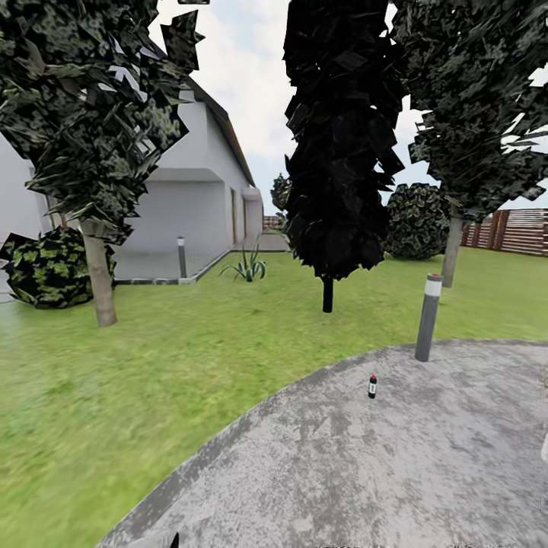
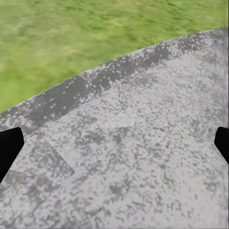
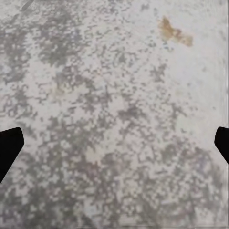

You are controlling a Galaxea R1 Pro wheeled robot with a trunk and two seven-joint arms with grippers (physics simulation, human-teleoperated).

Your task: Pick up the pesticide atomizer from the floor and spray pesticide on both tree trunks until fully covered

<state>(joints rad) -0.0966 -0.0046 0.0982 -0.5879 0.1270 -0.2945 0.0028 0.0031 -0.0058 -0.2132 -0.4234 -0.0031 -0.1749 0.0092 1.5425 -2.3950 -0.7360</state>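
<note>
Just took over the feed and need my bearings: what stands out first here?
The near-black conifer dead ahead on the lawn draws the eye first, with a grey-trunked tree to its left before the white house. Closer, a small dark bottle with a red cap stands upright on the grey paving, near a bollard light.

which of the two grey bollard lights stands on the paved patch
The nearer bollard light, just behind the atomizer bottle; the other bollard stands far off by the house.
</note>
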